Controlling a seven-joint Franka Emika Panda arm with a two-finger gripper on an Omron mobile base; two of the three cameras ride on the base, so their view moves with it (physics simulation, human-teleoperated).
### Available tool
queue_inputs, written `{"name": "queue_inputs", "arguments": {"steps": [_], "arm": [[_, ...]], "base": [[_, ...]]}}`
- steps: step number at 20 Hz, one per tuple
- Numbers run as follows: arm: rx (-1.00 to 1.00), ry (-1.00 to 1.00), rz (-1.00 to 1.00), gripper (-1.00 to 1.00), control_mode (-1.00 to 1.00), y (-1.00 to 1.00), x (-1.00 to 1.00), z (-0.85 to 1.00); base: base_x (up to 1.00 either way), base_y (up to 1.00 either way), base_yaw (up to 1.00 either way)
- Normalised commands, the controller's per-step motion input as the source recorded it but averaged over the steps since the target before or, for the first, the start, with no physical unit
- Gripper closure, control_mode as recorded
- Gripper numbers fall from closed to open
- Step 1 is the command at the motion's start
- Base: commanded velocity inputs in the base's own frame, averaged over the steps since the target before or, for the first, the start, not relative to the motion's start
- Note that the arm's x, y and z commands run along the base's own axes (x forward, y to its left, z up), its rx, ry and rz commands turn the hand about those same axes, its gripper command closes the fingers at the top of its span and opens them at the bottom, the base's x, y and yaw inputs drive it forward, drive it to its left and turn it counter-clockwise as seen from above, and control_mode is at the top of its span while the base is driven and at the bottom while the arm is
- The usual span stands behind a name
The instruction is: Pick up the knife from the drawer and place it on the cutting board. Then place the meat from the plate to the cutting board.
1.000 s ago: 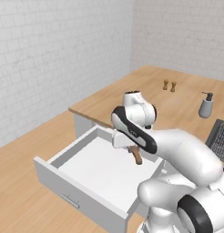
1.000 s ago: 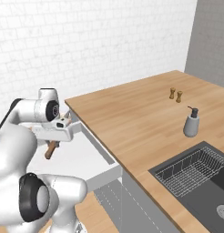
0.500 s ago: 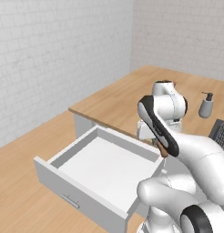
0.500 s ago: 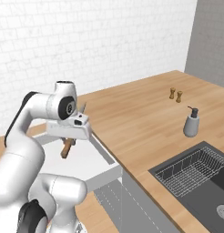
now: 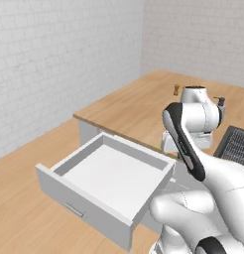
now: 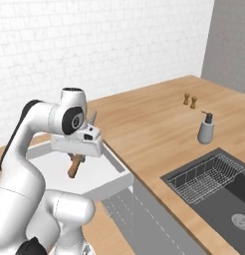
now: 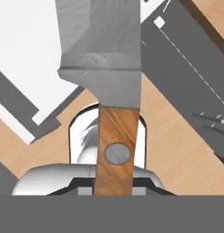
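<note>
One knife [image 6: 79,152] clamped in closed claw [image 6: 78,149] by wooden handle, lifted above open drawer [image 5: 106,173] at table [image 6: 154,124] edge; long axis runs along claw (blade up, handle down); cutting board not visible.

The arm [image 6: 30,144] is glossy white, built of thick rounded links. Dark grey bands [image 5: 183,144] run along the seams between links, and a round dark grey cap [image 6: 75,119] covers one joint. The hand [image 6: 77,143] is a pale, boxy block with a small dark window at its end.
</note>
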Motion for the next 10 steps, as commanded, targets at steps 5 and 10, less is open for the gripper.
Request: {"name": "queue_inputs", "arguments": {"steps": [5, 10], "arm": [[0.00, 0.00, 0.00, 1.00, 1.00, 0.00, 0.00, 0.00], [0.00, 0.00, 0.00, 1.00, 1.00, 0.00, 0.00, 0.00]], "base": [[-1.00, 0.10, 0.05], [-0.43, 0.28, 0.55]]}}
